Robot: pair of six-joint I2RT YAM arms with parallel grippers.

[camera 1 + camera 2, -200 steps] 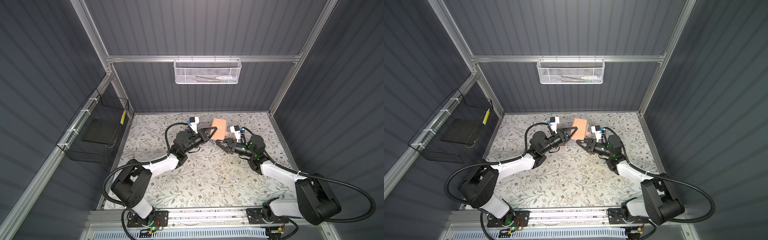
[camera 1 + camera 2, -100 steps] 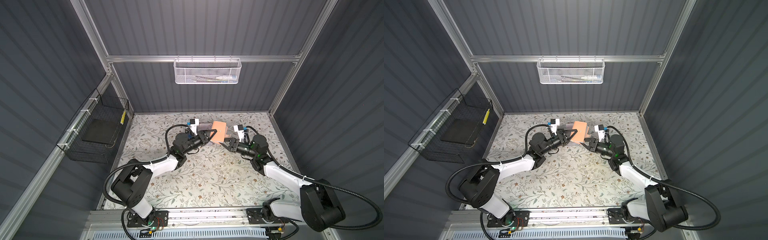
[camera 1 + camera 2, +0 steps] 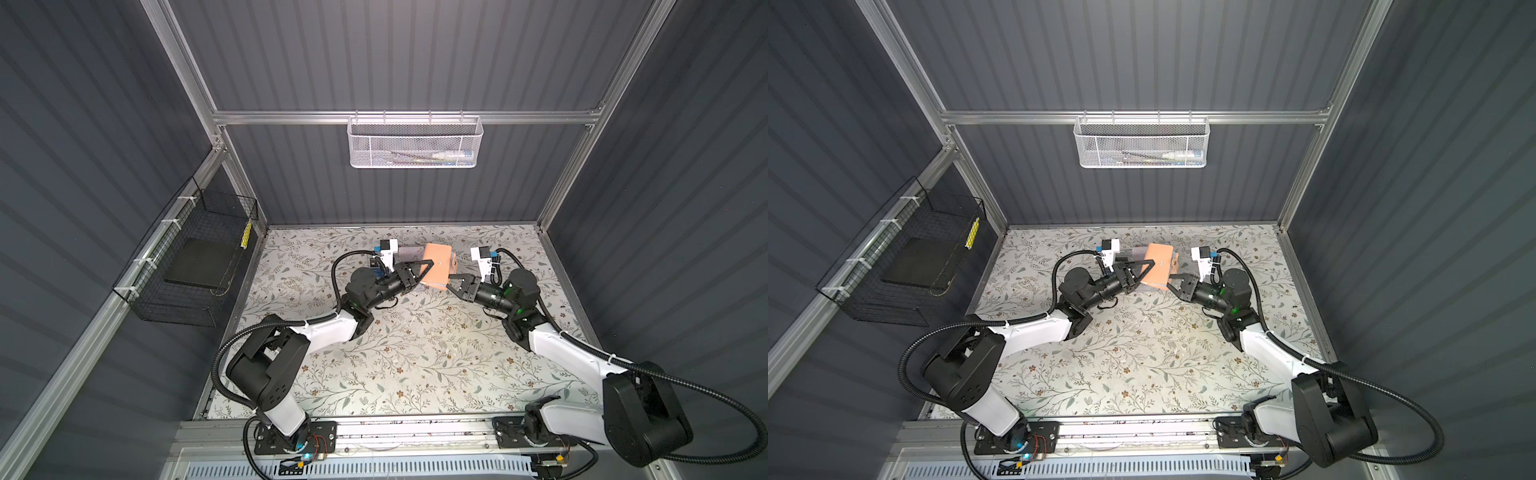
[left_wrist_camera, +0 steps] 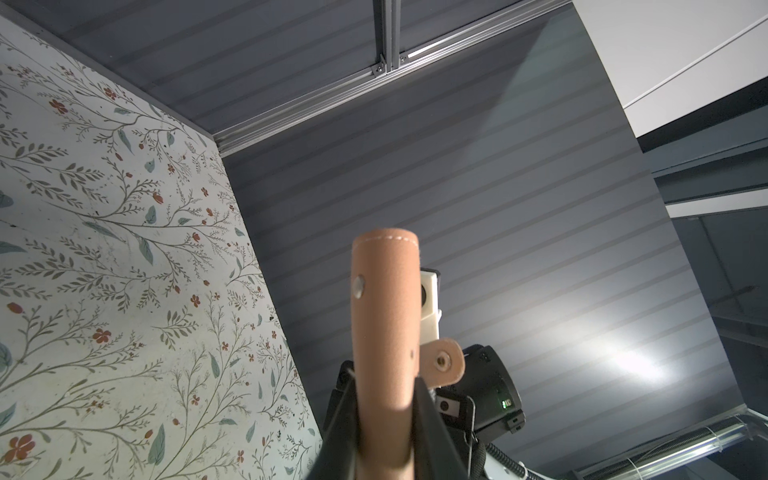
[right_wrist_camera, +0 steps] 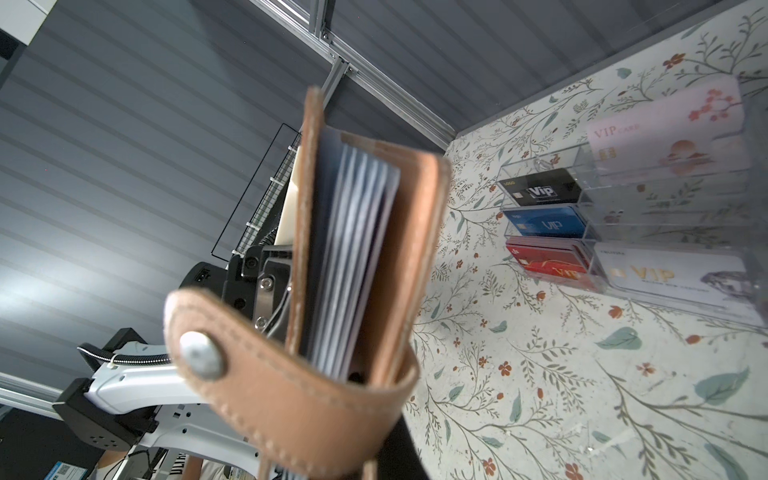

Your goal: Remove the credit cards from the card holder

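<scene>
card holder (image 3: 436,266) up off surface (image 3: 415,353), near clear rack (image 5: 582,216). left end effector (image 3: 424,272) clamped on spine so sleeves (image 5: 353,249) fan open. right end effector (image 3: 452,279) pinched shut by snap tab (image 5: 199,353), can't tell if holding anything.

A floral-print table top (image 3: 415,374), pale with grey sprigs and small russet flowers, is boxed in behind and at both sides by dark grey ribbed walls (image 3: 395,54) set in aluminium framing (image 3: 407,117). High above its far edge a white mesh basket (image 3: 374,145) hangs from that framing, and off its left edge a black wire basket (image 3: 178,307) is tied to the same framing. Its middle is brightly lit.
</scene>
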